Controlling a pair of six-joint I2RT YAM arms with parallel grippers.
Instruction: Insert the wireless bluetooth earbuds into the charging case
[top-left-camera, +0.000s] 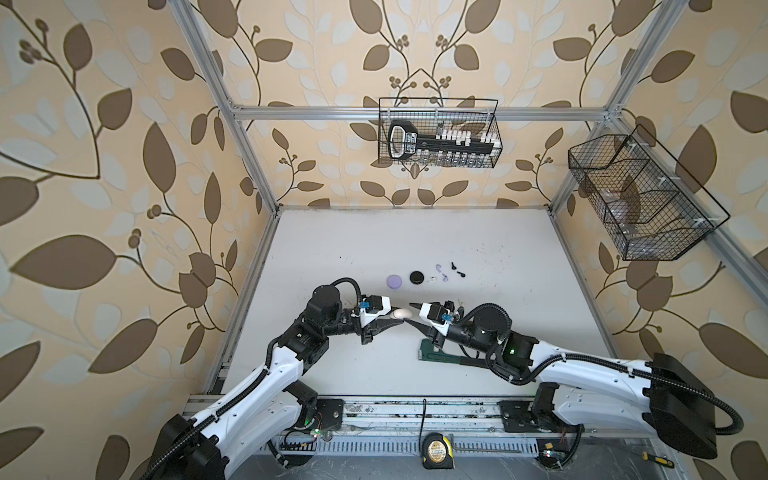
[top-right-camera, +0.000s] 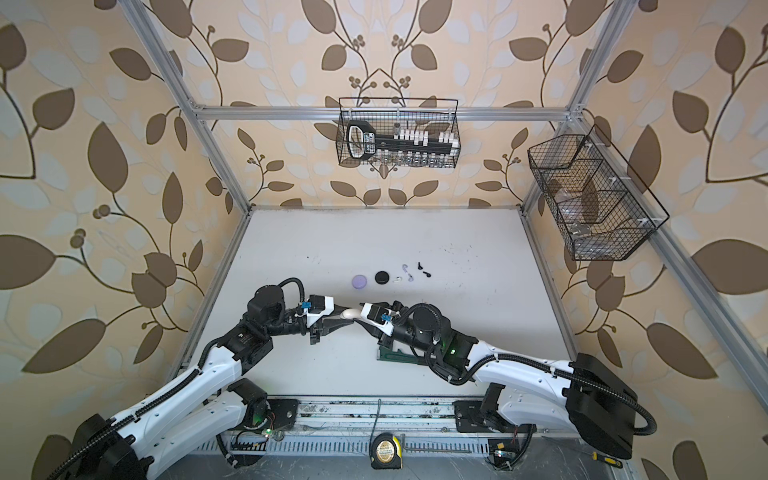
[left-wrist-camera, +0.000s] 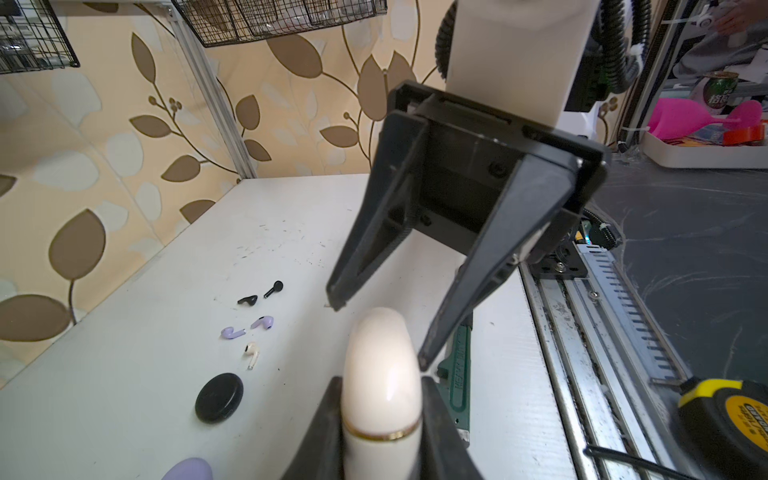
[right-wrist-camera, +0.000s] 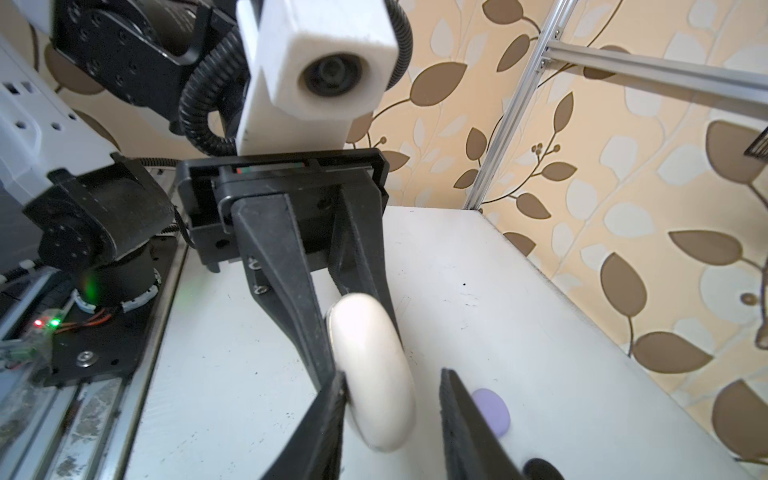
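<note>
Under the right arm (top-left-camera: 482, 324), the green tool (top-left-camera: 430, 348) lies half hidden.

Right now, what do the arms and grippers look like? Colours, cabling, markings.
Left arm, right arm: white shells, black joints, black corrugated conduit. Left gripper, right gripper: black tapered fingers, white camera housing, blue tag. Green light near right elbow.

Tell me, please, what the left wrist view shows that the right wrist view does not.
Only the left wrist view: the black earbuds, lavender earbuds and one white earbud on the table, and a tape measure. Only the right wrist view: the camera on the left arm's wrist. Both: the white case clamped in the left gripper, the right gripper open around it, and the lavender case.
</note>
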